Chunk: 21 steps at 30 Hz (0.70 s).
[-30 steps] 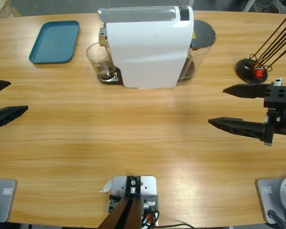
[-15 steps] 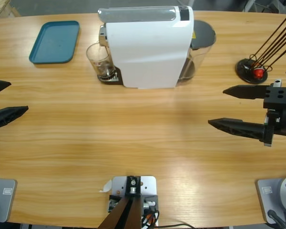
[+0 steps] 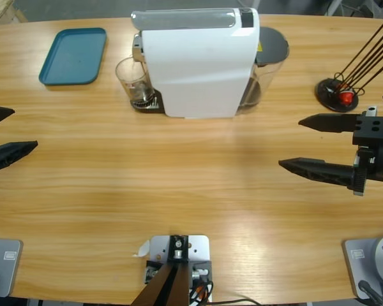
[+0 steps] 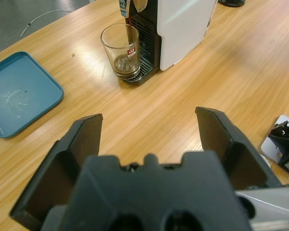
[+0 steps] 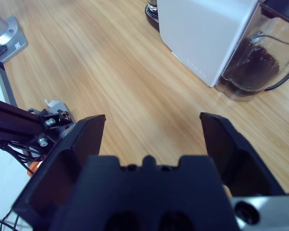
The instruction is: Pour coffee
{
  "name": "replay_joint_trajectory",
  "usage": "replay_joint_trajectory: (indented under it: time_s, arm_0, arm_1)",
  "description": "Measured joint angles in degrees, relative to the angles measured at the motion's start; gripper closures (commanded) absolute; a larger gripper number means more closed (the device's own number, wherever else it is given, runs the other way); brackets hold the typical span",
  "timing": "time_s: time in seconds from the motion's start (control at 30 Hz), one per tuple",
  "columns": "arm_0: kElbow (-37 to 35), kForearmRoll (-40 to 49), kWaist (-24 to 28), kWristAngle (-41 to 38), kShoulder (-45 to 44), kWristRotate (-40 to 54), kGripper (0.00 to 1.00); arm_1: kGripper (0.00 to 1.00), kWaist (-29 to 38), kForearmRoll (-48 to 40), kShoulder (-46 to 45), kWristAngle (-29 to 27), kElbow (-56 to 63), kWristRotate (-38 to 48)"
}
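Coffee (image 4: 129, 30) streams from white machine (image 3: 198, 64) into glass (image 4: 121, 52). Left gripper (image 3: 3, 135) at 9 o'clock, right gripper (image 3: 306, 143) at 3 o'clock, both jaws spread, empty.

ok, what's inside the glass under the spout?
A thin stream of coffee runs into the glass; a shallow dark pool sits at the bottom. Nothing else visible inside.

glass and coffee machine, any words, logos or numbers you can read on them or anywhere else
None can be read.
Glass tumbler: a small red mark with white in it, too small to read.
White coffee machine: a yellow sticker by the grey water tank, mostly hidden, not readable.
Teal tray: no text.
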Motion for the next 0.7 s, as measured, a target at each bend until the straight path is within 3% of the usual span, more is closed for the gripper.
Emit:
replay_joint_trajectory:
  time_s: [0.7]
  arm_0:
    - [0.0,-0.3,0.0,0.0,0.03,0.0,0.17]
  arm_1:
    - [0.133,0.0,0.0,0.41,0.0,0.0,0.0]
